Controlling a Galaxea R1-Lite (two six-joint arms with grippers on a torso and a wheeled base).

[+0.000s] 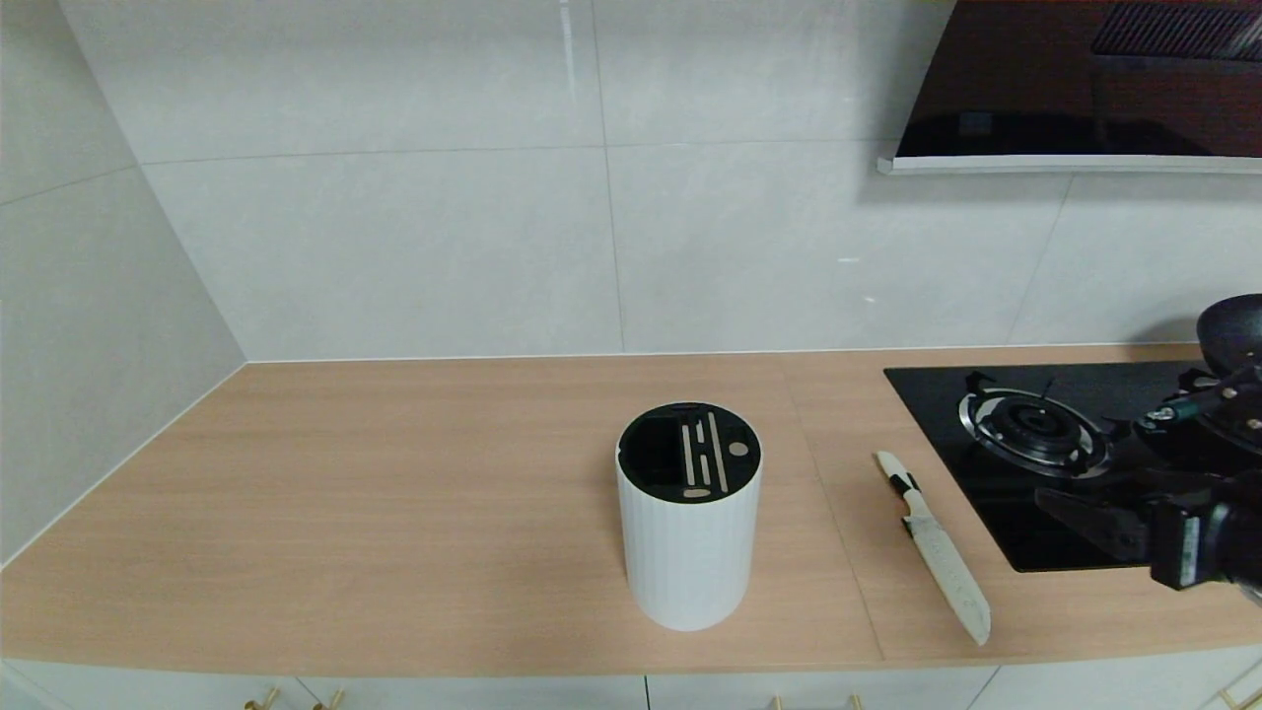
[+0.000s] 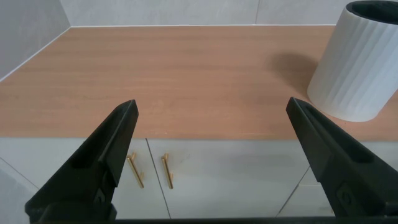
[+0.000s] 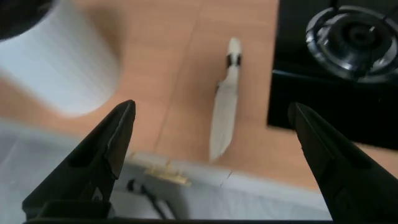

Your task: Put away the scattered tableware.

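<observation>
A cream knife [image 1: 935,547] with a dark band on its handle lies flat on the wooden counter [image 1: 394,513], blade toward the front edge, between the holder and the stove. The knife [image 3: 225,99] also lies left of my open right gripper [image 3: 211,149], which hovers above the stove. That right gripper [image 1: 1094,518] sits over the stove's near corner, right of the knife. A white ribbed cylindrical holder [image 1: 689,518] with a black slotted top stands mid-counter. My left gripper [image 2: 211,155] is open off the counter's front edge, with the holder [image 2: 357,62] farther off.
A black gas stove [image 1: 1045,444] with a burner ring takes up the counter's right end. A dark pan [image 1: 1232,335] sits at the far right. A range hood [image 1: 1085,89] hangs above. White cabinet doors with gold handles [image 2: 149,171] are below the counter.
</observation>
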